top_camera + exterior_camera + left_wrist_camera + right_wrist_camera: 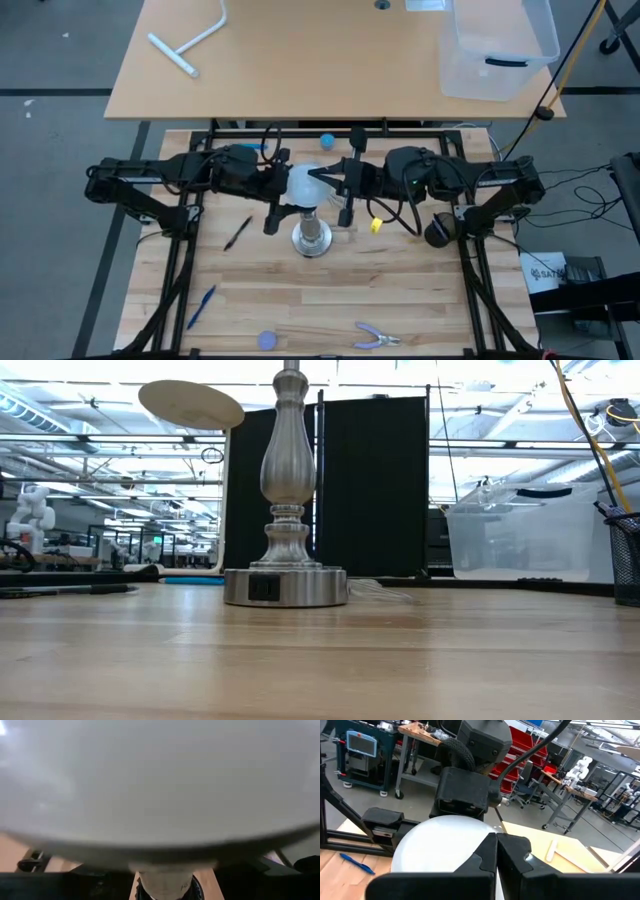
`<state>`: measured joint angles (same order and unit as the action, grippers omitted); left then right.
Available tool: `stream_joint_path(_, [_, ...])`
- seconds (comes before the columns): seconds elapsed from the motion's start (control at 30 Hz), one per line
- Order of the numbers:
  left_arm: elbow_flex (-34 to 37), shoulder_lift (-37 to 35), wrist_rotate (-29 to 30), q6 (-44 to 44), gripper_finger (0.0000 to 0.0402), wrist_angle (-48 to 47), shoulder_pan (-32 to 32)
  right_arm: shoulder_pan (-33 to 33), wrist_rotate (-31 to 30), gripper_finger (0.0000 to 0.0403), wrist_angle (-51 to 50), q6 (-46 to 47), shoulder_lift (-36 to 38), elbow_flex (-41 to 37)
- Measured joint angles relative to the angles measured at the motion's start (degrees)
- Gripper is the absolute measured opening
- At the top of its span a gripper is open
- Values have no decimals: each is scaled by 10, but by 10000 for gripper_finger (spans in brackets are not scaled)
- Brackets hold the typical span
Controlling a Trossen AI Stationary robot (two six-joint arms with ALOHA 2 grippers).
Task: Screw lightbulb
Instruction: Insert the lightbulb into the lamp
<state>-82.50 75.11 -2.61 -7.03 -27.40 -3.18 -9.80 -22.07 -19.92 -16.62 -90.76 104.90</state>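
The white lightbulb (303,183) stands upright on the silver lamp stand (312,238), its narrow neck (167,881) down in the stand's top. The low view shows only the stand (287,510). My left gripper (288,185) comes level from the table's left. It is open, with one finger on the globe's near side and one on its far side. Seen from the right wrist, its near finger (382,817) stands beside the globe (440,845). My right gripper (320,176) is shut and reaches in from the table's right, its tips at the globe's right side. My right gripper's shut fingertips (496,840) lie at the globe's upper right side (470,837), coming level from the table's right. Whether they rest on the glass or stop just short of it I cannot tell. The bulb stays upright on the stand.
On the table lie a black pen (238,232), a blue pen (201,305), pliers (375,337), a blue disc (267,340) and a small blue ball (327,140). A clear bin (497,45) and a white pipe (190,45) lie on the far table.
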Motion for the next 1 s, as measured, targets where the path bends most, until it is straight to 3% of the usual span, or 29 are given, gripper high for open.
stream_joint_path(0.77, [-1,-15,44,-10,235,-4,-11,0,-1,0,6,8,-1,-1])
stream_joint_path(1.0, [6,-15,47,-7,204,1,-11,0,0,0,13,8,-2,-2])
